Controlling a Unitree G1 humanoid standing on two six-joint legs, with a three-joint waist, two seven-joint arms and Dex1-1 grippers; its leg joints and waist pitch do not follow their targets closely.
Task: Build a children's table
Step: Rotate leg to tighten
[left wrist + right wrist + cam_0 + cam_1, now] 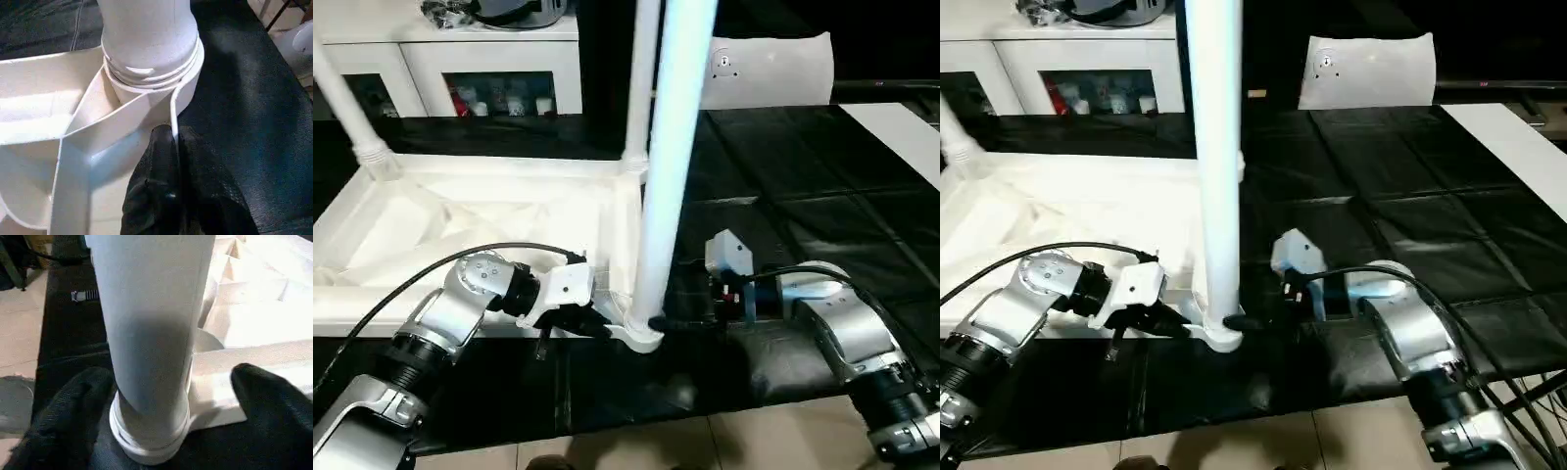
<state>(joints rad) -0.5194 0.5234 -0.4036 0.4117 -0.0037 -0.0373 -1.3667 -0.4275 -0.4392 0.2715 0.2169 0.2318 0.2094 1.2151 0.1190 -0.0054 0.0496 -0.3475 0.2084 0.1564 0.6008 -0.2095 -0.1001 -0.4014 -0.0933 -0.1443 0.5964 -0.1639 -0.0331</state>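
**Children's table upside down, leg upright in near corner socket**

Children's table top (460, 211) lying ribbed side up at left of frame on black mat (803, 176). Leg (671, 147) standing in corner socket (644, 333) at lower centre. Left gripper (173, 147) pinched shut on tabletop rim. Right gripper (166, 396) spread wide around leg base, fingers (264, 396) apart from it.
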